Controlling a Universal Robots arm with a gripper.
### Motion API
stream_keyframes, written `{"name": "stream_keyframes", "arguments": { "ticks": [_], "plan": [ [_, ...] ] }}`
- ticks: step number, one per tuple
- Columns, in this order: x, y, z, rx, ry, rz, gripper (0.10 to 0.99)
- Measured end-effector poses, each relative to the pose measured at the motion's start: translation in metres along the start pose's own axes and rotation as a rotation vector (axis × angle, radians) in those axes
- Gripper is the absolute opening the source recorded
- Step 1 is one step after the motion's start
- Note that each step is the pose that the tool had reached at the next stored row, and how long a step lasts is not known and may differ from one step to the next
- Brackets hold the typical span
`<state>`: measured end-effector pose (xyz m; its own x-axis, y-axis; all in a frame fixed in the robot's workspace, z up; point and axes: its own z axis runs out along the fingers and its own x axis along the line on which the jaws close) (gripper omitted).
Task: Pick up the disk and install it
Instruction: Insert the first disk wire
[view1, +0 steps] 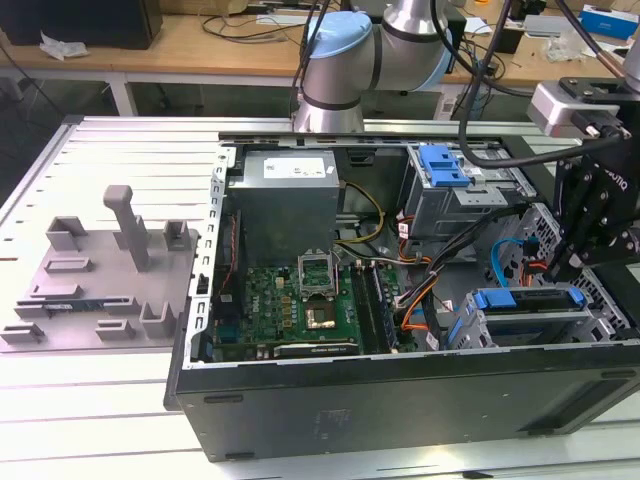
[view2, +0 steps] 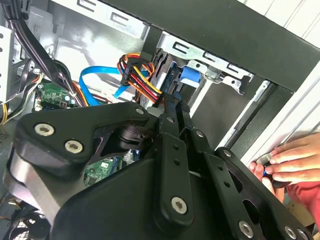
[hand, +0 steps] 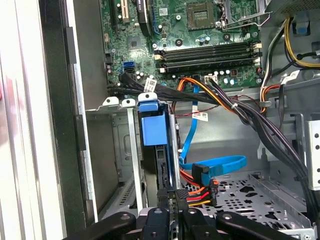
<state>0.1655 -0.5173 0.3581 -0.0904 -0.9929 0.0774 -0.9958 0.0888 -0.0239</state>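
The disk (view1: 525, 300) stands on edge in the drive cage (view1: 490, 335) at the front of the open computer case, towards the exterior view's right. Its blue bracket runs along the top. In both wrist views I see the bracket's blue end (hand: 152, 129) (view2: 190, 75) between the cage's metal rails. My gripper (view1: 568, 268) reaches down onto the disk's other end. Its black fingers (view2: 172, 107) sit close together there and look shut on the disk's thin edge (hand: 171, 200).
Orange, red and yellow power wires (hand: 197, 192) and a blue data cable (hand: 212, 167) lie right beside the fingers. A person's hands hold a small thing beside the case. A grey power-supply box (view1: 285, 200), the motherboard (view1: 300, 305), a blue latch (view1: 443, 165) and a grey fixture (view1: 110, 270) are nearby.
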Motion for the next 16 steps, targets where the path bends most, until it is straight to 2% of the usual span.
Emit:
{"name": "stream_keyframes", "arguments": {
  "ticks": [16],
  "plan": [
    [0.0028, -0.0001, 0.0096, 0.0, 0.0, 0.0, 0.169]
  ]
}}
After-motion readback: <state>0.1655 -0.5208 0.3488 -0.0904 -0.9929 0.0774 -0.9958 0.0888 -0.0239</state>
